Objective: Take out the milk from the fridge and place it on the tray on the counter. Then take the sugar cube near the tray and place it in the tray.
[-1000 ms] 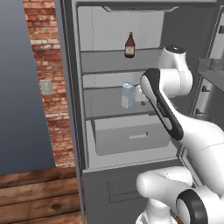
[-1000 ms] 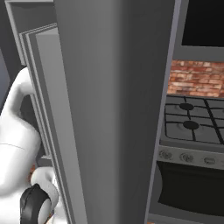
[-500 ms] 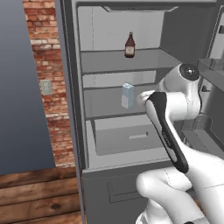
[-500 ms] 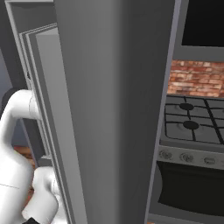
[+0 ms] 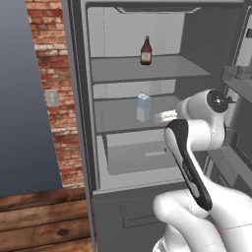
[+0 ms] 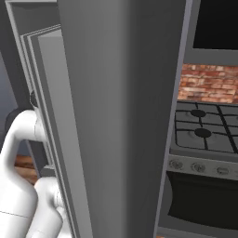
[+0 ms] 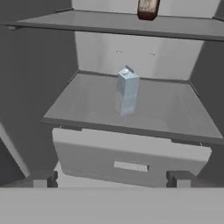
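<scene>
fridge [image 5: 128, 98]: door swung open, grey shelves seen in the left base view; its grey door panel [image 6: 116, 116] blocks most of the right base view.
milk [image 7: 127, 91]: upright on the middle shelf [image 7: 131, 107], centred, apart from the walls; also seen at [image 5: 143, 107]; label print too blurred to read.
bottle [image 5: 146, 51]: dark brown, on the upper shelf; in the hand view cut off at the top edge, base only [image 7: 148, 9].
drawer [image 7: 131, 159]: pale, below the middle shelf, front partly covered by the claw.
claw [image 7: 111, 178]: spread wide, nothing between the tips, in front of the drawer, well short of the milk; fingers [image 7: 180, 178] seen as dark stubs only.
arm [image 5: 194, 162]: right side of the fridge interior hidden behind it in the left base view.
stove [image 6: 204, 135]: right of the fridge, cropped by the frame edge.
</scene>
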You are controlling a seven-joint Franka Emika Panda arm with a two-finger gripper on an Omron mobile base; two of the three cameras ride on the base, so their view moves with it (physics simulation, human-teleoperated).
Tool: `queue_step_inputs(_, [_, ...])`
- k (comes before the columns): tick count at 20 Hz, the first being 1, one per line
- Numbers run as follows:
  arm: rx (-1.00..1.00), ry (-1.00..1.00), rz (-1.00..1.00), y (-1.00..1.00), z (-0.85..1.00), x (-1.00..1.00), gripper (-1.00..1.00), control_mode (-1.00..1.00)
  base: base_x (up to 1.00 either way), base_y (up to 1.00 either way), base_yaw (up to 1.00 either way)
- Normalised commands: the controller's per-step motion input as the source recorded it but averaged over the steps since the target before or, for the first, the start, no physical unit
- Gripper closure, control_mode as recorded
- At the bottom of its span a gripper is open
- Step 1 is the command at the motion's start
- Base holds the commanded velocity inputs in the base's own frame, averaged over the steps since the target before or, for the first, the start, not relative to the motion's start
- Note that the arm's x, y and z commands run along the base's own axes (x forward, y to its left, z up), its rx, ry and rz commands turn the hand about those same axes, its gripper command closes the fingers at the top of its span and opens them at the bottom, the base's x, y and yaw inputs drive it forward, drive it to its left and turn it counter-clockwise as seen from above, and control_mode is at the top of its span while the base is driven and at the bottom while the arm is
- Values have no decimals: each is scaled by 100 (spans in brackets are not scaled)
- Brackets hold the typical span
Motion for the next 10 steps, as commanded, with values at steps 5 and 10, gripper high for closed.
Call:
queue_step_inputs(5, [1,-6,6,-5,0,1,-100,-100,0,0,0])
queue_step_inputs(10, [1,-11,8,-10,0,4,-100,-100,0,0,0])
